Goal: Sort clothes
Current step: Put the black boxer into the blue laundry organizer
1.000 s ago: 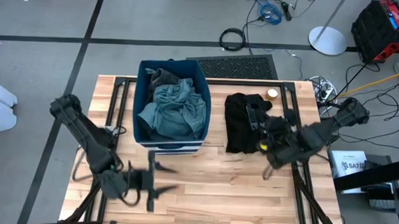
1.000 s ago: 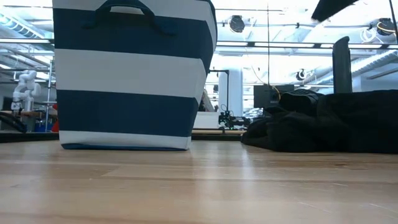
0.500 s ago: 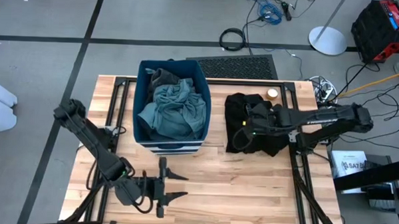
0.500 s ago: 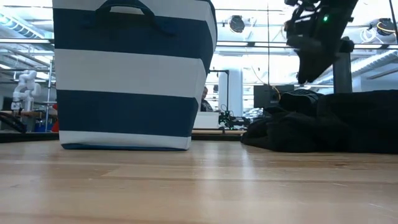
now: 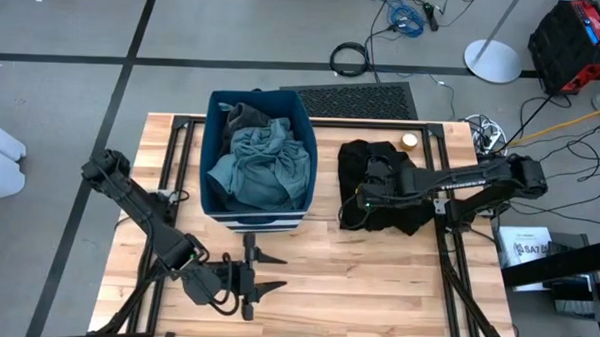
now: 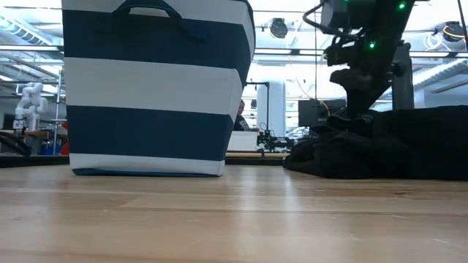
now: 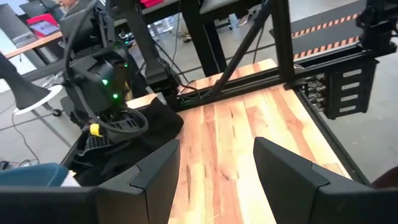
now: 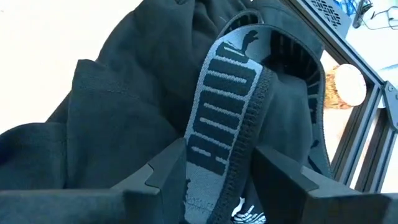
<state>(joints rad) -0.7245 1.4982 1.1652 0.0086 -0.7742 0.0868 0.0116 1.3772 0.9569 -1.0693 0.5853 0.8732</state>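
The right gripper [image 8: 214, 165] is lowered onto the black garment [image 5: 365, 169] lying right of the striped bin [image 5: 212, 200], fingers spread astride a grey waistband [image 8: 221, 106] lettered "PUMA". The left gripper [image 5: 259, 273] hovers released over the table's [image 5: 376, 281] near left.

A robotics lab, shown by the wooden table [image 5: 317, 259] on a black metal frame, loose cables [image 5: 405, 17] on the grey floor, and another small robot arm [image 6: 28, 102] among benches behind.
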